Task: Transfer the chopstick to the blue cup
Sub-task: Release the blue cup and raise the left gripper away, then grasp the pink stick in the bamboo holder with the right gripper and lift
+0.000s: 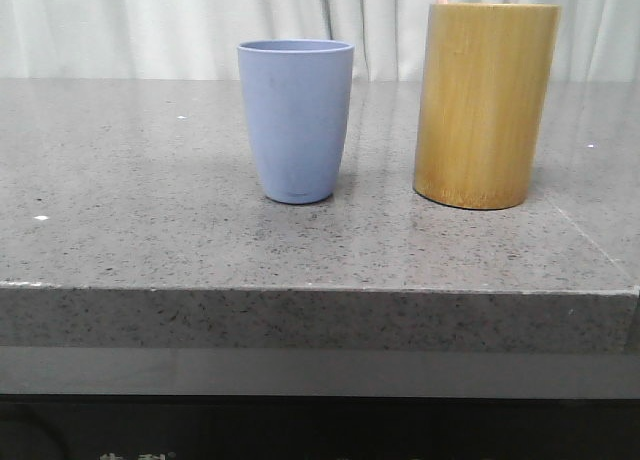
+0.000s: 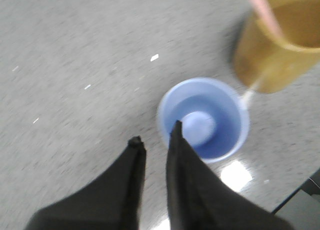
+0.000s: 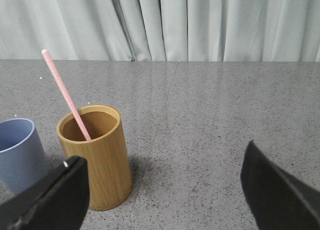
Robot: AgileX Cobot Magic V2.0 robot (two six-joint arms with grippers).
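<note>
- The chopstick (image 3: 66, 95) is standing inside the bamboo holder (image 1: 484, 105), leaning against its rim with the pink upper end sticking out above it; the transfer is judged not yet begun.
- The blue cup (image 1: 295, 120) is sitting upright on the worktop (image 1: 140, 230), just beside the bamboo holder and apart from it, both well back from the front edge; seen from the left wrist, its inside is showing nothing but its own pale base.
- The left gripper (image 2: 156, 140) is hovering above the worktop next to the blue cup's rim; its dark fingers (image 2: 185, 170) are standing slightly apart, with a narrow gap between them and nothing in that gap.
- The right gripper (image 3: 162, 182) is facing the bamboo holder from the side, its fingers (image 3: 52, 200) spread wide apart and carrying nothing; the holder is lying off towards one finger, not between the two.
- Remaining, as a judgement: one gripper is needing to close on the exposed upper part of the chopstick, lift it clear of the holder's rim, carry it over the blue cup and lower it in. The whole task is therefore still lying ahead.
- Likely difficulty: the stick is thin and tilted, so the grasp is calling for careful alignment.
</note>
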